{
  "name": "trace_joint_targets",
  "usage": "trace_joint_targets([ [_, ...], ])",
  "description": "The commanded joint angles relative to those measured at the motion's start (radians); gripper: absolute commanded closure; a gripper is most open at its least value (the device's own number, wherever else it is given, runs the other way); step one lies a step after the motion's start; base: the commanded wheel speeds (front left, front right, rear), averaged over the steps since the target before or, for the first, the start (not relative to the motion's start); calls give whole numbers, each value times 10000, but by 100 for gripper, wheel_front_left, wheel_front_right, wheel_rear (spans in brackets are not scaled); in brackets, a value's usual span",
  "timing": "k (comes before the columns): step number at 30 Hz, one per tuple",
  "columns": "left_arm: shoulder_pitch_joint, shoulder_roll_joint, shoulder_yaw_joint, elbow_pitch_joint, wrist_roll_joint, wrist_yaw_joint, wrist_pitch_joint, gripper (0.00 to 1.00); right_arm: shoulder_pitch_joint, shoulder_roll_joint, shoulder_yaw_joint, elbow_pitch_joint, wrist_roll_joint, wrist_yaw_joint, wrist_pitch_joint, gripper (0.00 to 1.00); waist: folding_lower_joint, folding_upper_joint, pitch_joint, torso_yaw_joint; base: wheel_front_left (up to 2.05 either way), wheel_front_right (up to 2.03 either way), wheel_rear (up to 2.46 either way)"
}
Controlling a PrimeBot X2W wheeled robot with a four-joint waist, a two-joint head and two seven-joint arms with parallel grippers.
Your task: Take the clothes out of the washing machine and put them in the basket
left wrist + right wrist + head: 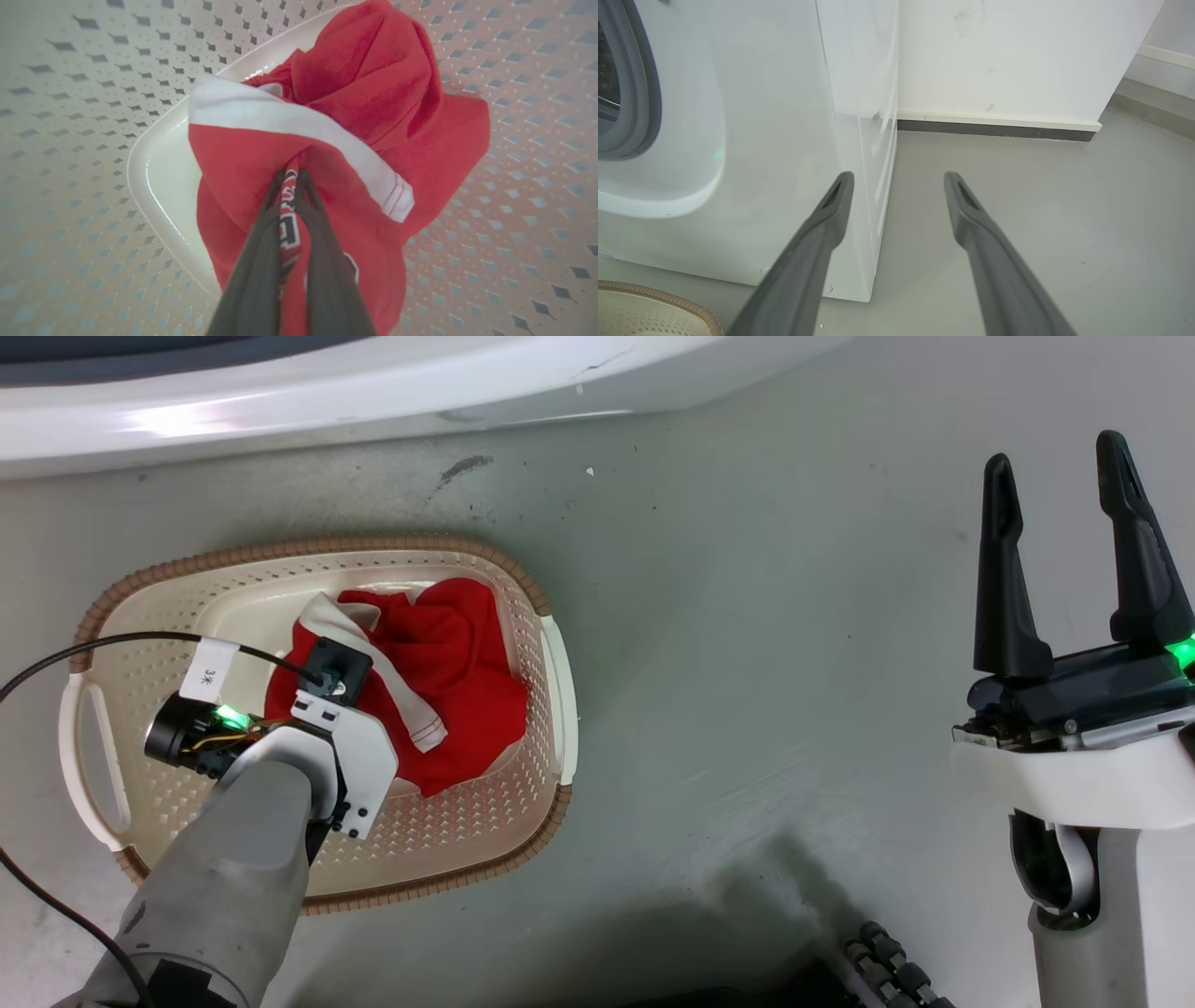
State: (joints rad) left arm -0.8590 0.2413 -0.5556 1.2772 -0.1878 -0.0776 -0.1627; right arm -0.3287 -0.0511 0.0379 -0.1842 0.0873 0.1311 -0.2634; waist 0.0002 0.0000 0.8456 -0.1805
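Evidently placing is in hand; the left gripper (292, 179) pinches a fold of the red jersey (457, 653) lying inside the basket (308, 546); the right gripper (1055, 453) hangs spread, empty; next, the pinch should let go.

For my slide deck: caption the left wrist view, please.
Left gripper shut on the red clothes inside the cream basket.

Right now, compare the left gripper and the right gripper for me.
The left gripper is shut on the clothes; the right gripper is open and holds nothing. The left gripper reaches down into the basket; the right gripper is outside it, above the floor. Both are dark, long and two-fingered.
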Motion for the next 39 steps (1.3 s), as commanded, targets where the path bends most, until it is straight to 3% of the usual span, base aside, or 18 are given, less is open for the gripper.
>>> trace_joint_targets([
  [1, -144, 73, -60, 36, 38, 76, 157, 100, -203, 19, -27, -28, 27, -7, -20, 0, -2, 0, 186, -13, 0, 0, 0],
  [6, -262, 111, -83, 73, -68, 120, 200, 100, -262, 19, -68, 8, 56, -7, -20, 0, -2, 0, 295, -18, 0, 0, 0],
  [7, -263, 109, -51, 79, -111, 145, 184, 59, -282, 19, -68, 25, 58, -7, -20, 0, -2, 0, 288, -17, 0, 0, 0],
  [8, -261, 103, -33, 78, -130, 188, 80, 0, -293, 19, -65, 45, 65, -7, -20, 0, -2, 0, 270, -13, 0, 0, 0],
  [16, 168, -122, -15, 104, -403, 174, -77, 0, -128, 19, 23, 213, 26, -7, -20, 0, -2, 0, -446, 84, 0, 0, 0],
  [28, 1486, -527, 525, -196, -1173, 319, -1001, 0, 740, 16, 206, 681, -200, -7, -20, 0, -2, 0, -2622, 399, 0, 0, 0],
  [33, 2483, -296, 1341, -2238, -1453, 844, -1027, 0, 1261, 16, 87, 825, -299, -7, -20, 0, -2, 0, -3474, 630, 0, 0, 0],
  [39, 3972, -195, 2377, -5030, -1031, 1235, -1026, 0, 1864, 16, 133, 1007, -450, -7, -20, 0, -2, 0, -4530, 933, 0, 0, 0],
])
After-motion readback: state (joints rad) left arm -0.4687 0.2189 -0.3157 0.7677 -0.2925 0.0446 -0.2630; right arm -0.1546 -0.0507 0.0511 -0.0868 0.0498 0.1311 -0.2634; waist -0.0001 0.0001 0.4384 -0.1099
